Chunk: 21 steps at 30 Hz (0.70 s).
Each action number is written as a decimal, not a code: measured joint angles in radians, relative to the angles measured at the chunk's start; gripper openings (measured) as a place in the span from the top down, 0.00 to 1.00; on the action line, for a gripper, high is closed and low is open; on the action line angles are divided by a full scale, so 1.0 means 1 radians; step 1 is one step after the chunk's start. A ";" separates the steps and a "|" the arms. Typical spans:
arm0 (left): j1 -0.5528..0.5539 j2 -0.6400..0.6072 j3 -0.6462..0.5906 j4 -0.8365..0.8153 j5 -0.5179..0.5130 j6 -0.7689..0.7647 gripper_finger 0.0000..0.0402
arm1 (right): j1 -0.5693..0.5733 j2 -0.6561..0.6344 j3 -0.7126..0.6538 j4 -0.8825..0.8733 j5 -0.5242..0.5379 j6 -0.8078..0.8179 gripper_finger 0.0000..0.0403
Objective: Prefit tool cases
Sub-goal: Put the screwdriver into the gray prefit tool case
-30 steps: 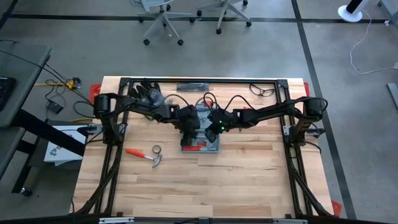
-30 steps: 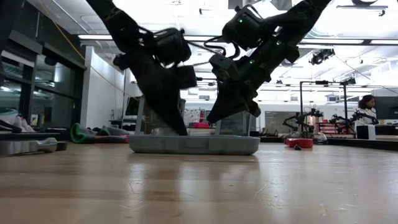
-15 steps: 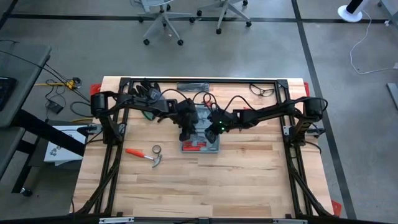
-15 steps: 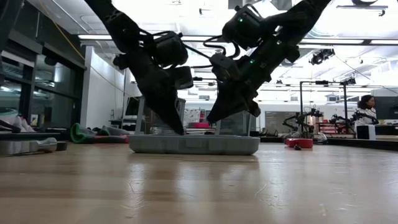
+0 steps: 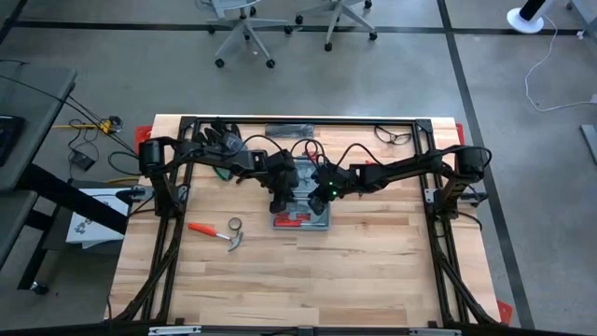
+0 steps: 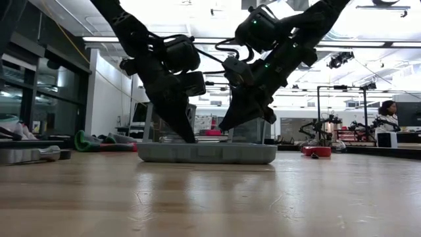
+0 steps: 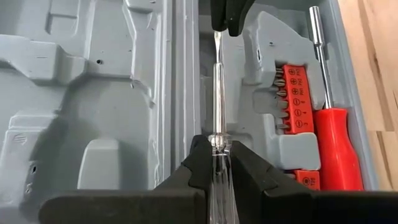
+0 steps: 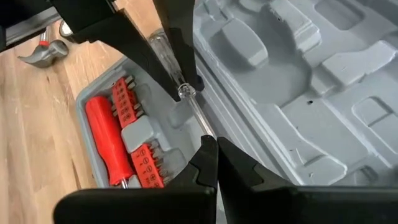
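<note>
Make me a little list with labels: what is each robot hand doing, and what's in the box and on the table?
left hand: shut on the clear-handled screwdriver, over the open case
right hand: shut, pinching the screwdriver's metal tip
tool case: open, grey, lying flat mid-table
in the case: red-handled driver and red bit holders on one side; the other half's recesses look empty
on the table: hammer and tape roll left of the case
far edge: dark gloves, glasses
</note>
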 joint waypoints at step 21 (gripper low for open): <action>-0.004 -0.035 -0.005 -0.021 0.048 -0.100 0.83 | 0.000 0.000 0.000 0.001 -0.019 0.008 1.00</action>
